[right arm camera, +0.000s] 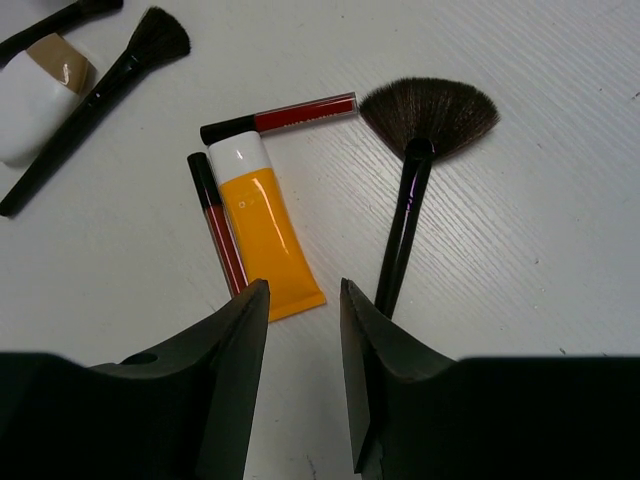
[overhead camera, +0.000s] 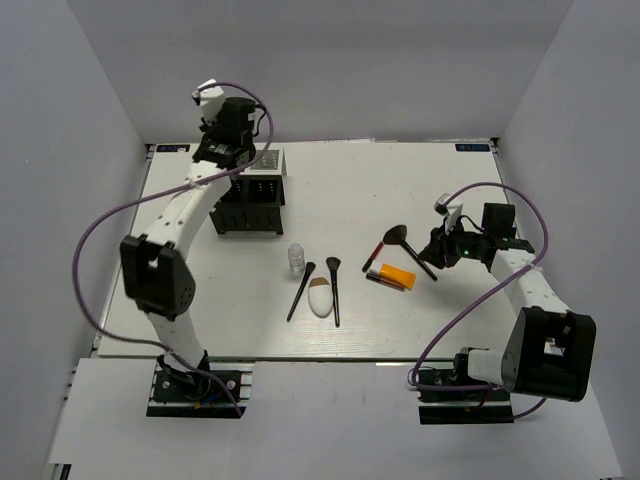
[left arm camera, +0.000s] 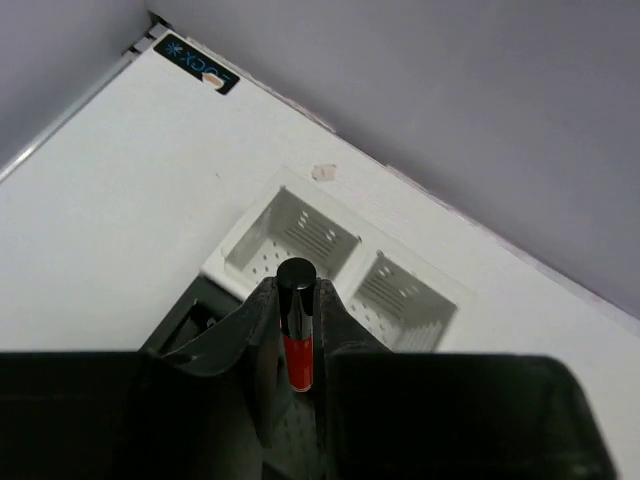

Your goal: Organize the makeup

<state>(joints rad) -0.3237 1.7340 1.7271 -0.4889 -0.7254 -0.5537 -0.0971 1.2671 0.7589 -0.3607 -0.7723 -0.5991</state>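
Bottle (overhead camera: 296, 258) behind sponge (overhead camera: 320, 299), box (overhead camera: 262, 202) further back

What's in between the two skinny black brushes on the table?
A white egg-shaped sponge lies between the thin brush and the fluffier brush. The top view shows it best.

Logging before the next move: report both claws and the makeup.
Left claw shut on red-black stick, above compartment box. Right claw open, hovering by orange tube and fan brush. Nothing blocking.
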